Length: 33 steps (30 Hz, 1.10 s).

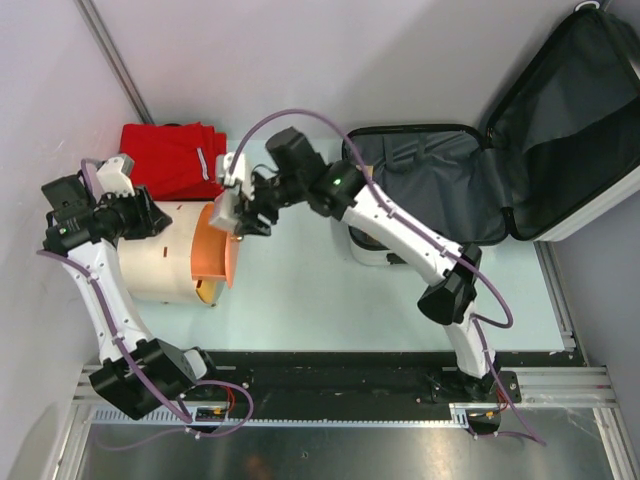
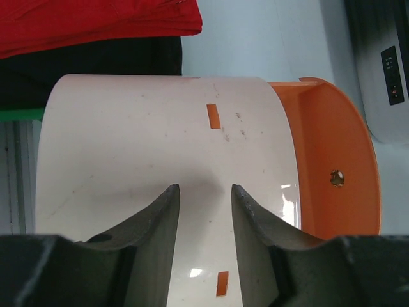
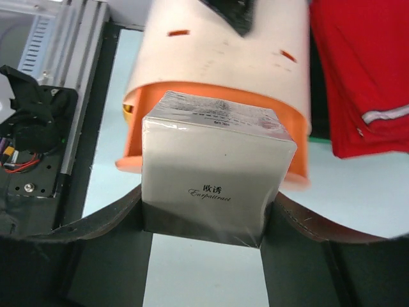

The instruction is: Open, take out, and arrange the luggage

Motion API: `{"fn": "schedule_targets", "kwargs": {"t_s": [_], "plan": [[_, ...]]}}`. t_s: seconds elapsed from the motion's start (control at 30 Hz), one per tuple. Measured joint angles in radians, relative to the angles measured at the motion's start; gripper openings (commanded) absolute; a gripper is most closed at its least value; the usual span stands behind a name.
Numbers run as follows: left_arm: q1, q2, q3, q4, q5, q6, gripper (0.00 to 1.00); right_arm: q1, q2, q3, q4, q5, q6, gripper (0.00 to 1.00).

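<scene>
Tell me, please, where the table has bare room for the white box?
The widest bare table patch lies between the cream cylinder, the right arm and the base rail. A smaller one lies right of that arm, in front of the suitcase lid. Back left is crowded: red clothes, cylinder, right gripper holding the white box.

Top view: luggage [image 1: 560, 130] lid cut off by top & right edges; front rim of its lower half hidden under right arm [image 1: 400, 225]. Red cloth [image 1: 170, 155]: near edge hidden behind cream cylinder [image 1: 160, 250] & left arm [image 1: 100, 270].

Right wrist view: box [image 3: 214, 166] lower sides covered by right gripper [image 3: 208, 208] fingers; top-label print too small to read. Cylinder's far end cut by top edge, w/ a dark blurred shape there, can't tell what. Cloth runs off right edge.

Left wrist view: black panel [image 2: 392, 75] near right edge, markings too small to read.
</scene>
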Motion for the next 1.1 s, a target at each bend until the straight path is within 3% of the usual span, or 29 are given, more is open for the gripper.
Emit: {"fn": "schedule_targets", "kwargs": {"t_s": [0.17, 0.63, 0.8, 1.1], "plan": [[0.000, -0.022, -0.022, 0.010, 0.004, 0.000, 0.45, 0.071, 0.048, -0.002, 0.038, -0.007, -0.016, 0.29], [0.000, -0.055, -0.057, 0.034, 0.016, 0.001, 0.44, 0.100, 0.151, -0.002, 0.137, 0.023, -0.028, 0.35], [0.000, -0.062, -0.066, 0.040, 0.021, 0.007, 0.44, 0.105, 0.161, 0.011, 0.140, 0.039, -0.029, 0.62], [0.000, -0.058, -0.067, 0.043, 0.029, 0.008, 0.45, 0.105, 0.161, 0.015, 0.140, 0.070, -0.023, 0.68]]}}
